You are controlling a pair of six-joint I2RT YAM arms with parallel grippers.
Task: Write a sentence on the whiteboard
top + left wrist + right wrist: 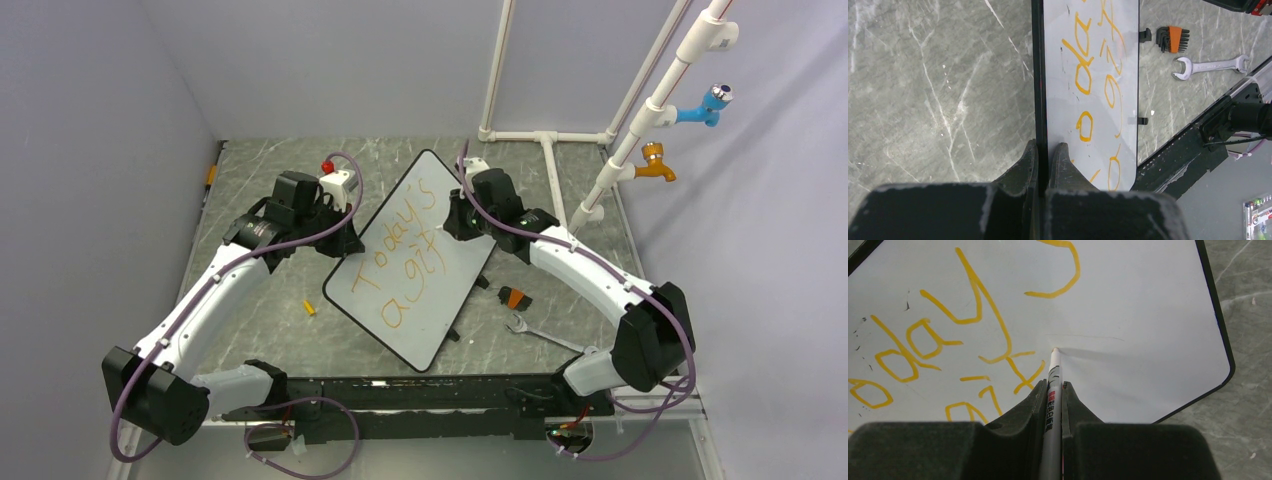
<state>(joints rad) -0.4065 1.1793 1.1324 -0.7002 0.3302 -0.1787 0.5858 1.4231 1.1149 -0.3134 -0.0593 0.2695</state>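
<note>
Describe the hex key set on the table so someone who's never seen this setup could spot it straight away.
Start at the large whiteboard held tilted over the table. Off its edge on the side of the right arm lie two tools; the hex key set is the nearer one. It's a short bundle of dark keys in an orange holder, unlike the long silver wrench.

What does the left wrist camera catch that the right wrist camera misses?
Only the left wrist view: the left gripper shut on the whiteboard edge, plus a wrench and a hex key set on the table. Only the right wrist view: the right gripper holding a marker, its tip on the board. Both: the whiteboard and the orange letters.
</note>
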